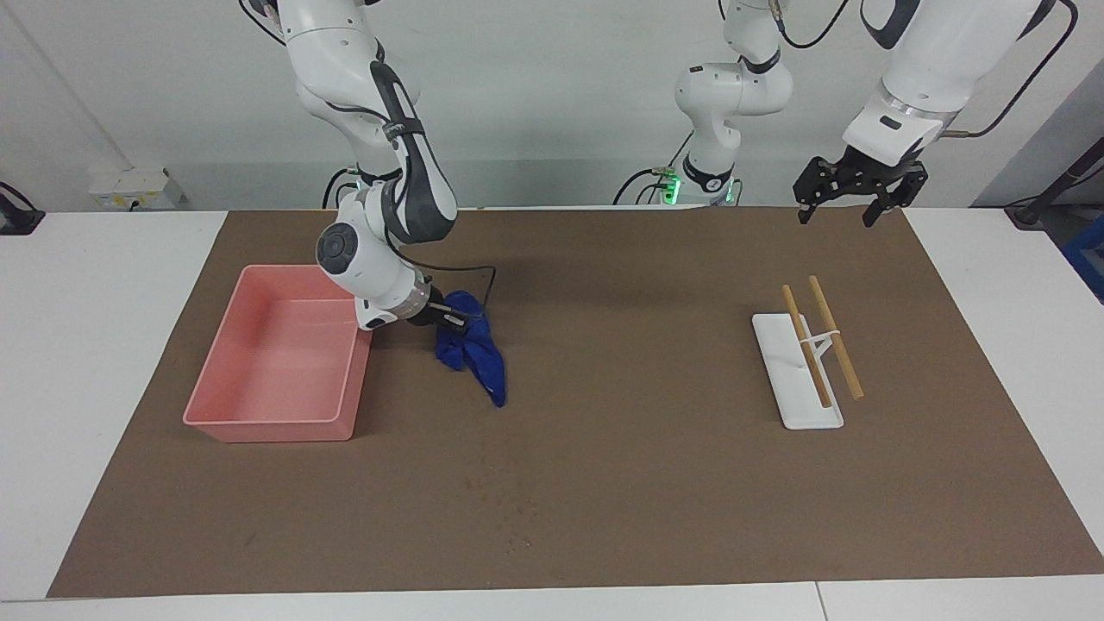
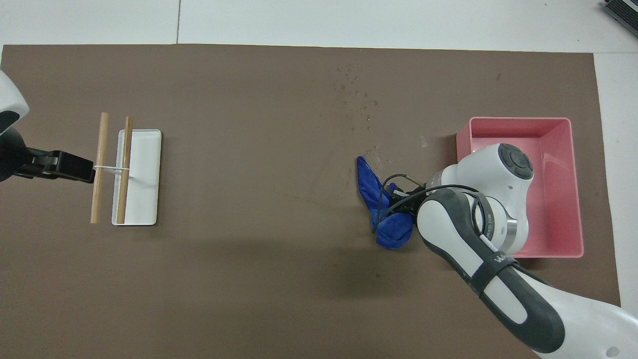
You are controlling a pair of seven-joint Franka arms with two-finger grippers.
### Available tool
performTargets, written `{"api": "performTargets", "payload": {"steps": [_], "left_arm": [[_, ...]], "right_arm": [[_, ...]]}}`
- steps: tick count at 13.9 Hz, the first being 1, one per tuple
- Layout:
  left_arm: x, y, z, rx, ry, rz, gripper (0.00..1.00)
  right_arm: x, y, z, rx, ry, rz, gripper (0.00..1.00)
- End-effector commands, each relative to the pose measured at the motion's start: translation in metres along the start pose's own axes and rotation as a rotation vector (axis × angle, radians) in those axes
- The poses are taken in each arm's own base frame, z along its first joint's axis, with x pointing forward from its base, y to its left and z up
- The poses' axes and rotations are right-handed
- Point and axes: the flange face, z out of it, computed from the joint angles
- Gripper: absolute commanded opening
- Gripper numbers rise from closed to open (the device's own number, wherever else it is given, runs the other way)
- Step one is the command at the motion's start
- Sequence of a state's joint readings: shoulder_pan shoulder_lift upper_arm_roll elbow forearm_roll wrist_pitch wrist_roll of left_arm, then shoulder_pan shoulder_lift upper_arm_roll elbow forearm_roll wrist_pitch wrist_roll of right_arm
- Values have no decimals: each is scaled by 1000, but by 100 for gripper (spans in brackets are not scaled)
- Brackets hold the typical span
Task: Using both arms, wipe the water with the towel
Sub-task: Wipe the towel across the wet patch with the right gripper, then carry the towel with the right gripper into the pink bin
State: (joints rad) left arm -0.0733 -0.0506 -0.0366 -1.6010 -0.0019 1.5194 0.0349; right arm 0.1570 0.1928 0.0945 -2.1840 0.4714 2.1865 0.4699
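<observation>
The water (image 1: 504, 504) (image 2: 356, 94) is a scatter of small dark specks on the brown mat (image 1: 655, 466), farther from the robots than the towel. The deep blue towel (image 1: 477, 355) (image 2: 367, 182) is bunched in my right gripper (image 1: 450, 321) (image 2: 397, 195), which is shut on it low over the mat beside the pink tray. The cloth's loose tail points toward the specks and stops short of them. My left gripper (image 1: 849, 210) (image 2: 85, 169) hangs open and holds nothing, high over the mat's edge at the left arm's end.
A pink tray (image 1: 259, 424) (image 2: 521, 120) stands at the right arm's end, close beside the right wrist. A white stand (image 1: 802, 405) (image 2: 144, 149) carrying two wooden sticks (image 1: 835, 336) sits at the left arm's end, below the left gripper.
</observation>
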Motion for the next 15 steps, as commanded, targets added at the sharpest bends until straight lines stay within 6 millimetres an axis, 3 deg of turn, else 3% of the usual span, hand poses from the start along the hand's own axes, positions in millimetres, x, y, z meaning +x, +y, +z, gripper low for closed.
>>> {"api": "performTargets", "payload": {"steps": [1, 4, 7, 11, 13, 15], "left_arm": [[-7, -5, -2, 15, -8, 2, 100], [-7, -5, -2, 15, -8, 2, 100], [-7, -6, -2, 15, -8, 0, 100], [-7, -5, -2, 15, -8, 2, 100], [-7, -5, -2, 15, -8, 2, 100], [-7, -6, -2, 15, -8, 0, 100]], "right_arm": [[-18, 28, 0, -45, -55, 11, 0], [-22, 39, -16, -54, -103, 27, 0], [-27, 21, -50, -26, -70, -2, 0], [-50, -9, -128, 13, -23, 8, 0], [-72, -11, -164, 28, 19, -15, 0], [-83, 2, -201, 45, 68, -18, 0]]}}
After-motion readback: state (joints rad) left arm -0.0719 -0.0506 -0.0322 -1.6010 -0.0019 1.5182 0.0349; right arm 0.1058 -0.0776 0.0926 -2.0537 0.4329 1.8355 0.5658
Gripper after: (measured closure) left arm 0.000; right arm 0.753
